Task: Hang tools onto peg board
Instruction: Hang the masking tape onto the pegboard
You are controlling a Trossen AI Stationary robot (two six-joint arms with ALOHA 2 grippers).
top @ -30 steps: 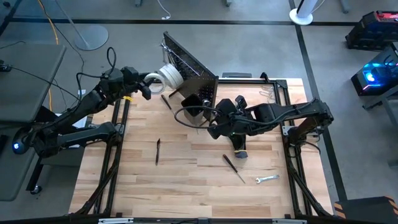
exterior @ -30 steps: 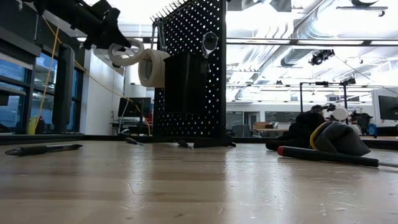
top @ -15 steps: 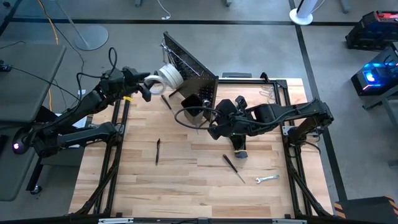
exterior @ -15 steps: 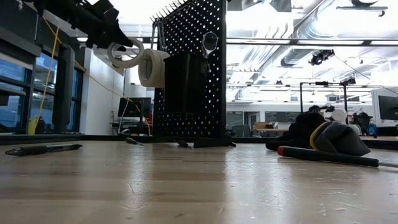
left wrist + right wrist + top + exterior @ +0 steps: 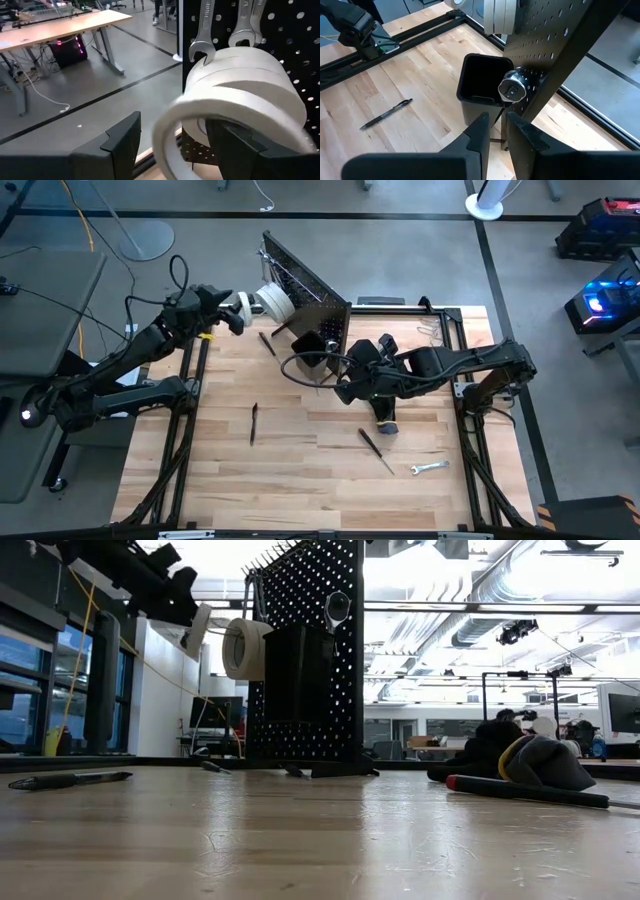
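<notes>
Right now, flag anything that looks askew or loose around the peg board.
One white tape roll sits tilted between the open left gripper fingers, off the neat stack of tape rolls hung on the peg board. Whether it rests on the hook is unclear.

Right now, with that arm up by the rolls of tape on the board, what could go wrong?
The left gripper is open around a white tape roll that looks tilted at the hook's end; it could slip off. Pulling back, a finger might snag it. The right gripper waits near the black bin.
</notes>
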